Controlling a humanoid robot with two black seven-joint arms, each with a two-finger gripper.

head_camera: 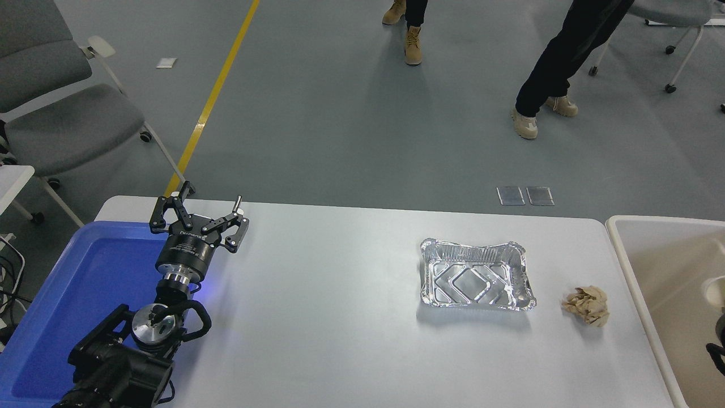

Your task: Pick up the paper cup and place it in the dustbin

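The paper cup (715,290) sits over the dustbin (651,266) at the frame edge; right end effector (718,347) state indeterminate; left end effector (198,218) open, parked; premature release could miss the bin.

Foil tray (477,275) sits mid-right on counter (340,317). Tan paper wad (587,305) just right of tray, dustbin (634,266) further right w/ paper cup (715,290) at frame edge over it. Left pincer (198,218) far left of tray, fingers spread, by blue tray (85,272).

Lab/office: grey floor w/ yellow line (212,99), wheeled chairs (68,122).
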